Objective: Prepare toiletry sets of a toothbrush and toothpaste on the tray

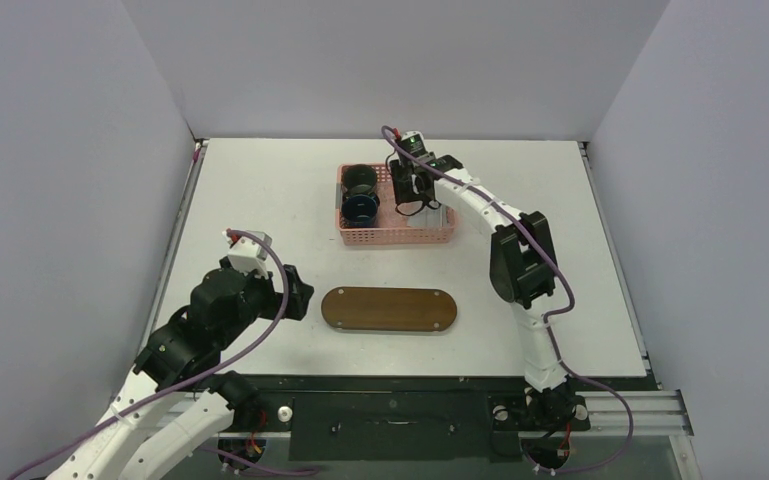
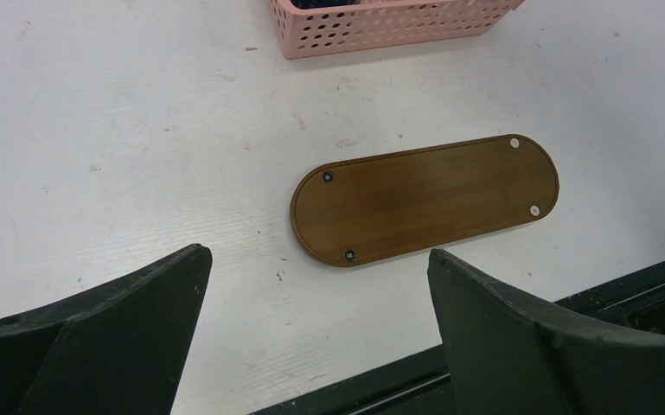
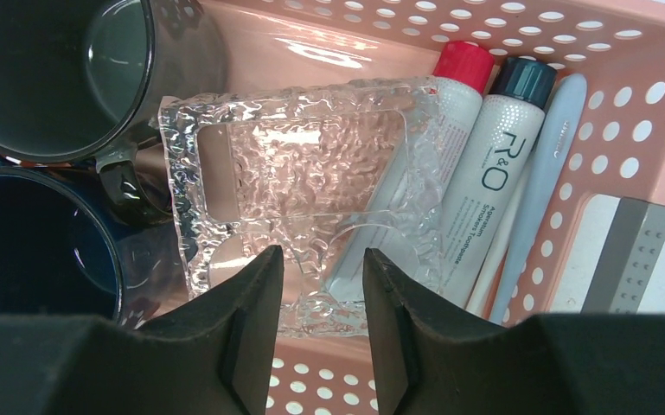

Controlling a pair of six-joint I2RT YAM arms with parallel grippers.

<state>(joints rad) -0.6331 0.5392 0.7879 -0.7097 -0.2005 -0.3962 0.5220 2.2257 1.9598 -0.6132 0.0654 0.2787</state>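
Observation:
The tray [image 1: 390, 308] [image 2: 424, 201], a dark brown oval board, lies bare on the white table in front of the pink basket [image 1: 400, 237] [image 3: 623, 130]. Inside the basket, two toothpaste tubes lie side by side, one red-capped [image 3: 454, 104] and one dark-capped [image 3: 489, 173]. A pale blue toothbrush [image 3: 540, 181] rests beside them. A clear square holder [image 3: 294, 164] partly covers the red-capped tube. My right gripper [image 3: 322, 252] [image 1: 410, 195] hangs in the basket, its jaws partly closed astride the holder's near rim. My left gripper [image 2: 317, 253] [image 1: 295, 290] stands wide open and empty, left of the tray.
A dark mug [image 3: 60, 69] [image 1: 362, 178] and a blue mug [image 3: 35, 242] [image 1: 360, 205] fill the basket's left half. The table's black front edge [image 2: 380, 389] runs along my side of the tray. Grey walls enclose the table on three sides.

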